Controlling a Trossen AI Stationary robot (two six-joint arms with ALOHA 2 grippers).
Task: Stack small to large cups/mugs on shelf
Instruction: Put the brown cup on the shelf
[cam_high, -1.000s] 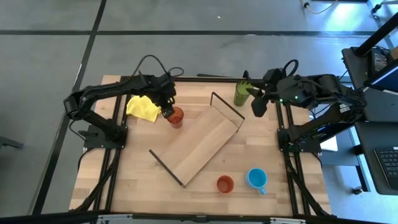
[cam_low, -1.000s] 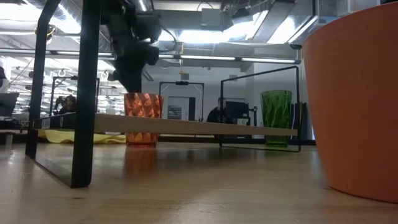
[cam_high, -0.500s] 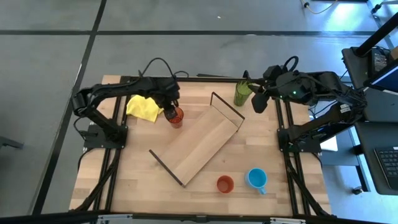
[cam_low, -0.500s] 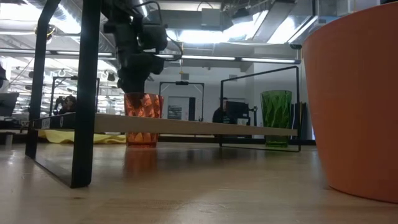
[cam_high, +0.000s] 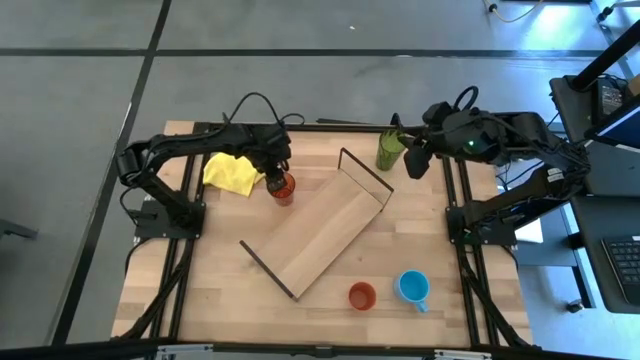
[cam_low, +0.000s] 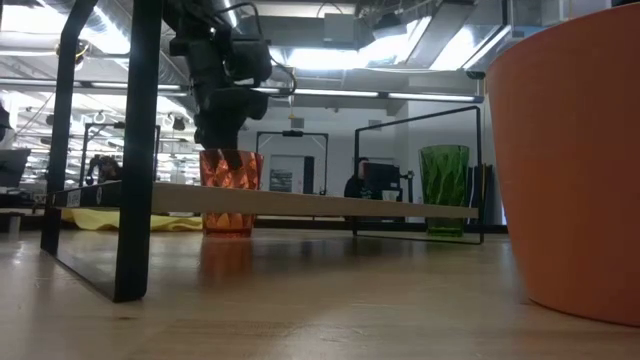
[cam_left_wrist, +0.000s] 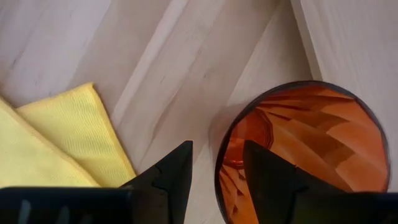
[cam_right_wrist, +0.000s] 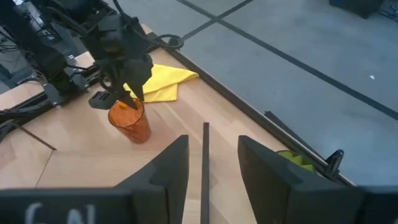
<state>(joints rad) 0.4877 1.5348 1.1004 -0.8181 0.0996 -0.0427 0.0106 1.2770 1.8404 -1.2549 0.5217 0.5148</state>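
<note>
Nearest the low camera: looming at that view's right edge, short orange-red plastic cup (cam_low: 570, 170), standing on the wooden bench (cam_high: 220, 290) near the front edge, untouched.
Beside it: light blue handled mug (cam_high: 412, 287), just to the right of the short cup in the high view, also standing loose on the bench.
Middle of the bench: long light-wood shelf board (cam_high: 325, 232) with thin black wire end frames, lying diagonally; bare, with no cup on it.
Left rear: orange-red faceted translucent tumbler (cam_left_wrist: 305, 155), upright on the bench just beside the shelf's long edge, near a crumpled yellow cloth (cam_high: 230, 173).
Left claw (cam_high: 274, 180): lowered onto the tumbler's rim, fingers moderately parted; in the left wrist view one finger seems to sit inside the rim and the other outside, straddling the wall but apparently not pinching it yet.
Right rear: tall green translucent tumbler (cam_high: 389, 150), upright near the bench's back edge, beyond the shelf's far wire frame.
Right claw (cam_high: 415, 163): hanging above the bench just beside the green tumbler, fingers partly open, holding nothing.
Progress: judged barely begun; all four vessels apart on the bench, none nested, none on the shelf.
Remaining: gripping and lifting the orange-red tumbler, then ordering and stacking every vessel on the board.
</note>
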